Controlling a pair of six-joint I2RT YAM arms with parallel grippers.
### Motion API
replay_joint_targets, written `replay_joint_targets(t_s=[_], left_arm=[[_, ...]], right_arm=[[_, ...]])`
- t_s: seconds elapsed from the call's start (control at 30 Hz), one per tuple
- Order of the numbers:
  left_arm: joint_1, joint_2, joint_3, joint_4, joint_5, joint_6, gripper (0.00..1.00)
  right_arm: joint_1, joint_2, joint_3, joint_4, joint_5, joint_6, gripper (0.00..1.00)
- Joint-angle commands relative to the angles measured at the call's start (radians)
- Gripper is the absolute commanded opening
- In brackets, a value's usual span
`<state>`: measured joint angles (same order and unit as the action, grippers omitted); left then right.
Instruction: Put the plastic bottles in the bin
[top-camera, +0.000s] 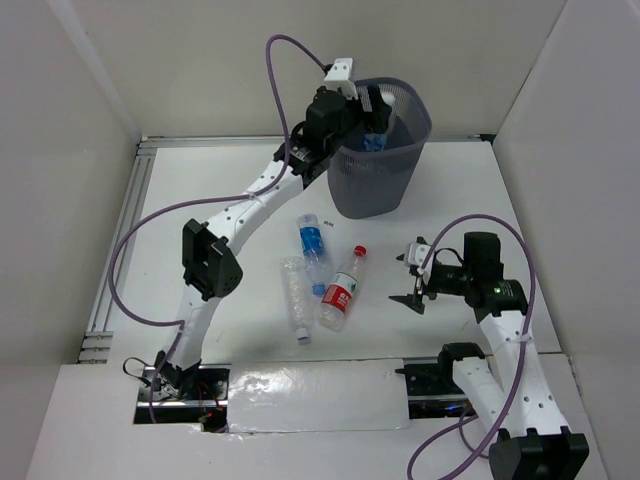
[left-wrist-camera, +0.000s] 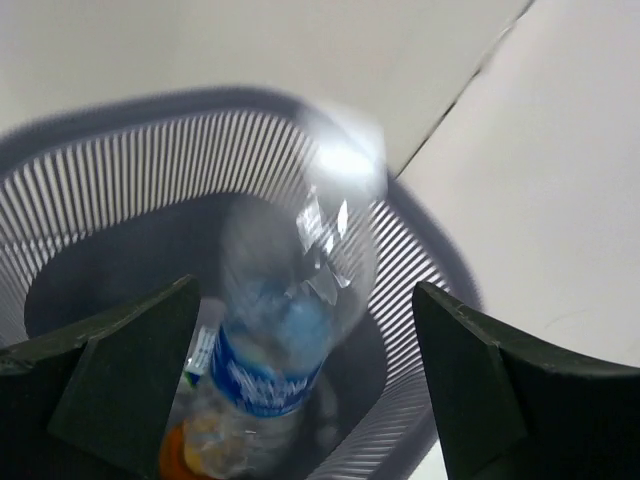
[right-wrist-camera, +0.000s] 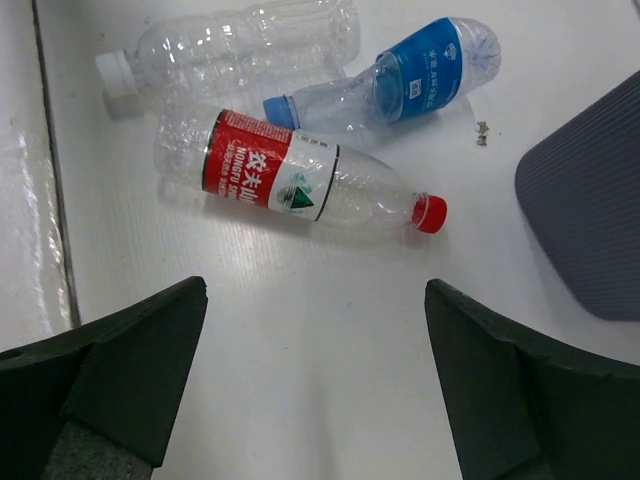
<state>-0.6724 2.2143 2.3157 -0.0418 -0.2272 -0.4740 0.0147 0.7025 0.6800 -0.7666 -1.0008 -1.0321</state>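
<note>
Left gripper (left-wrist-camera: 305, 288) hangs over the mouth of the bin (left-wrist-camera: 120, 165) with its jaws spread wide, and it pinches nothing. A blue-banded bottle (left-wrist-camera: 290, 330) sits between the two fingers without touching either. It points down into the bin and is smeared with blur, its far end already below the rim. That reads as a bottle let go and dropping in. Under it, on the bin floor, lies something clear with an orange patch, too blurred to name, though it may be another bottle. In the overhead view this gripper sits at the bin's far-left rim, with a patch of blue showing inside the mesh.

So the job looks partway done. One bottle is as good as in, perhaps with a second beneath it. Three remain on the table (top-camera: 200, 200), bunched together in front of the bin: an unlabelled bottle (right-wrist-camera: 240, 45), a blue-labelled bottle (right-wrist-camera: 420, 75) just beside it, and a red-labelled bottle (right-wrist-camera: 290, 180) with a red cap lying close against both.

Right gripper (right-wrist-camera: 315, 290) hovers above the table beside that cluster, its jaws likewise wide apart, holding and touching nothing. The red-labelled bottle lies nearest to it and seems the likely next pick for that arm.
</note>
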Motion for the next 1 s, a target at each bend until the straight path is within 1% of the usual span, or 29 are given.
replay_joint_targets(t_s=[0.0, 0.03, 0.07, 0.1, 0.13, 0.2, 0.23, 0.27, 0.3, 0.33, 0.37, 0.4, 0.43, 0.47, 0.5, 0.53, 0.6, 0.63, 0.73, 0.77, 0.8, 0.9, 0.97], left_arm=[[0.019, -0.039, 0.086, 0.034, 0.077, 0.009, 1.0], [0.019, -0.039, 0.12, 0.051, 0.077, 0.009, 1.0], [0.019, -0.039, 0.131, 0.08, 0.103, -0.004, 1.0], [0.028, -0.039, 0.131, 0.094, 0.103, -0.005, 1.0], [0.028, -0.053, 0.143, 0.094, 0.103, -0.014, 1.0], [0.028, -0.112, 0.143, 0.106, 0.114, -0.014, 1.0], [0.028, -0.146, 0.099, 0.094, 0.114, -0.005, 1.0], [0.028, -0.187, 0.062, 0.073, 0.102, -0.005, 1.0], [0.028, -0.296, 0.015, 0.038, 0.063, -0.005, 1.0], [0.037, -0.361, -0.115, -0.007, 0.043, -0.02, 1.0], [0.049, -0.428, -0.196, -0.105, 0.028, -0.035, 1.0], [0.059, -0.57, -0.287, -0.156, 0.017, -0.05, 1.0], [0.069, -0.646, -0.491, -0.199, -0.01, -0.092, 1.0], [0.085, -0.718, -0.604, -0.261, -0.021, -0.116, 1.0], [0.094, -0.788, -0.716, -0.277, -0.021, -0.133, 1.0], [0.106, -0.923, -0.928, -0.291, -0.012, -0.164, 1.0], [0.106, -1.04, -1.108, -0.347, -0.012, -0.204, 1.0], [0.106, -1.139, -1.248, -0.375, -0.012, -0.25, 1.0], [0.106, -1.278, -1.415, -0.46, -0.012, -0.31, 1.0], [0.093, -1.365, -1.502, -0.47, -0.012, -0.351, 1.0], [0.08, -1.408, -1.542, -0.471, -0.003, -0.368, 1.0], [0.06, -1.511, -1.653, -0.471, 0.006, -0.44, 1.0], [0.051, -1.521, -1.699, -0.471, 0.015, -0.477, 1.0]], right_arm=[[-0.004, 0.003, 0.006, -0.005, -0.033, -0.159, 0.97], [-0.004, 0.015, 0.006, -0.022, -0.033, -0.21, 0.99], [-0.004, 0.025, 0.006, -0.048, -0.033, -0.312, 1.0], [-0.004, 0.025, -0.005, -0.057, -0.044, -0.313, 1.0], [-0.004, 0.052, -0.005, -0.066, -0.044, -0.423, 1.0], [-0.004, 0.083, -0.005, -0.082, -0.053, -0.538, 1.0], [-0.004, 0.103, -0.005, -0.082, -0.053, -0.643, 1.0], [0.016, 0.154, -0.005, -0.082, -0.053, -0.687, 1.0], [0.052, 0.187, -0.005, -0.082, -0.026, -0.759, 1.0], [0.077, 0.222, -0.005, -0.068, -0.004, -0.79, 1.0], [0.105, 0.294, 0.01, -0.068, 0.02, -0.81, 1.0], [0.134, 0.328, 0.025, -0.038, 0.069, -0.825, 1.0], [0.193, 0.359, 0.026, -0.019, 0.091, -0.826, 1.0], [0.226, 0.403, 0.038, 0.005, 0.108, -0.826, 1.0], [0.26, 0.423, 0.038, 0.063, 0.144, -0.826, 1.0], [0.331, 0.44, 0.038, 0.096, 0.166, -0.809, 1.0], [0.407, 0.489, 0.029, 0.2, 0.235, -0.771, 1.0], [0.469, 0.509, 0.029, 0.226, 0.255, -0.735, 1.0], [0.534, 0.571, 0.041, 0.343, 0.316, -0.648, 1.0], [0.565, 0.595, 0.041, 0.372, 0.336, -0.632, 1.0], [0.58, 0.606, 0.041, 0.415, 0.382, -0.623, 1.0], [0.616, 0.666, 0.032, 0.467, 0.453, -0.612, 1.0], [0.643, 0.718, 0.032, 0.49, 0.481, -0.602, 1.0]])
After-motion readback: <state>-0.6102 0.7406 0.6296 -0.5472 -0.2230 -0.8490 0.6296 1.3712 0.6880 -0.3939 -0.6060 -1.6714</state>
